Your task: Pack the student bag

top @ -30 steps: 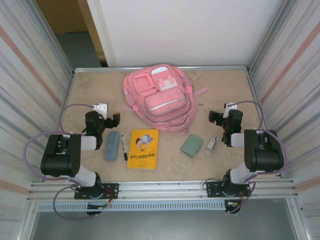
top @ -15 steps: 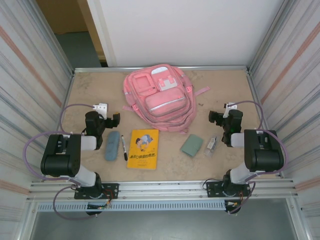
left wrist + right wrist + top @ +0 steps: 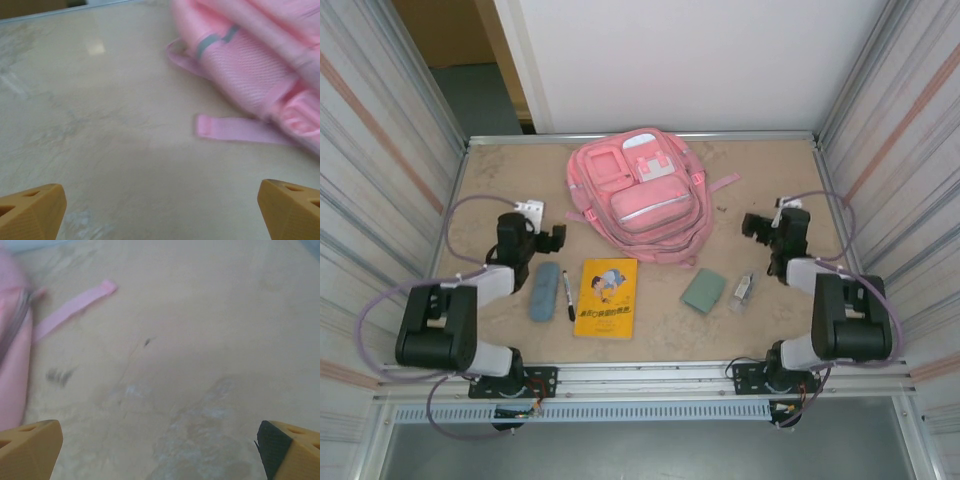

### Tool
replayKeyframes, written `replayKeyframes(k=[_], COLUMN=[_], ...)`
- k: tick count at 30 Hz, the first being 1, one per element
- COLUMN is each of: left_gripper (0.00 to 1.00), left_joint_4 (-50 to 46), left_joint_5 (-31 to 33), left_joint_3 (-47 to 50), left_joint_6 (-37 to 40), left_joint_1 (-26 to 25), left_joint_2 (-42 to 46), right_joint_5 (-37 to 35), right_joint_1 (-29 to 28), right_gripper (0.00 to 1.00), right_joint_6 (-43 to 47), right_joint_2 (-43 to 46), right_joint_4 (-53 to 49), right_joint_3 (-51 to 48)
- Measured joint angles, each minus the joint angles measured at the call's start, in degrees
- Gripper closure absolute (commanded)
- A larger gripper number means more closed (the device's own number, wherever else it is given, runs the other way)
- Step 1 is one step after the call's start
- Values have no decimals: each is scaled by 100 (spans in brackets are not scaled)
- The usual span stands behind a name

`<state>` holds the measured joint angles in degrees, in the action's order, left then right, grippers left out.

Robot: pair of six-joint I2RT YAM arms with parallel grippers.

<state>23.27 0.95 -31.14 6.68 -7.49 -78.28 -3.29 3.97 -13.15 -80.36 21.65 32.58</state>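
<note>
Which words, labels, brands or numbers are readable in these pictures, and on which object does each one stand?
Yellow paperback book: there is print on its cover, but it is too small to read.
Large pink fabric backpack: no lettering can be made out.

Pink student bag (image 3: 638,195) flat, pockets up

The student bag (image 3: 638,195) is pink cloth, soft and matt, with a mesh-weave side panel and flat woven straps. The surface (image 3: 490,190) is smooth, beige and mottled, with a faint sheen. The left tool (image 3: 160,212) and right tool (image 3: 160,452) have matt orange plastic fingertips. The yellow book (image 3: 606,297) has a paper cover.
</note>
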Motion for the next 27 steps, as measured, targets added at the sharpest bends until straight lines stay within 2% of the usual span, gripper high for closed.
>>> replayKeyframes(k=[2, 4, 6, 7, 9, 11, 13, 15, 20, 23, 27], left_gripper=[1, 1, 1, 1, 1, 1, 1, 1, 1, 1, 1], left_joint_4=[-1032, -1814, -2549, -2811, -3126, -3244, -3657, -4089, -5010, -5071, -5104], left_joint_5=[72, 55, 63, -13, -643, -1261, -1657, -1792, -1484, -1331, -1150], left_joint_3=[-616, -1123, -1429, -1456, -1209, -800, -664, -728, -1392, -1740, -2140], left_joint_6=[-96, -525, -1523, -1923, -2874, -3536, -3912, -4017, -4113, -4365, -4601], left_joint_1=[-330, -468, -413, -332, 83, 424, 356, -105, -1928, -2428, -2820], left_joint_2=[555, 1128, 1766, 1991, 2463, 2730, 2669, 2339, 1569, 957, -94], right_joint_5=[44, 348, 758, 975, 1589, 2208, 2763, 3185, 3733, 3897, 4057], right_joint_1=[297, 697, 964, 955, 732, 356, -50, -391, -942, -1172, -1453], right_gripper=[0, 0, 1, 3, 14, 20, 21, 20, 23, 28, 31], right_joint_6=[-603, -1189, -1622, -1711, -1797, -1775, -1770, -1773, -1784, -1803, -1860], right_joint_2=[350, 662, 850, 866, 732, 378, -61, -404, -1016, -1434, -1858], right_joint_4=[-782, -1403, -1971, -2181, -2649, -3139, -3532, -3781, -4135, -4157, -4113], right_joint_3=[570, 1008, 1290, 1353, 1434, 1591, 1781, 1886, 2068, 2297, 2527])
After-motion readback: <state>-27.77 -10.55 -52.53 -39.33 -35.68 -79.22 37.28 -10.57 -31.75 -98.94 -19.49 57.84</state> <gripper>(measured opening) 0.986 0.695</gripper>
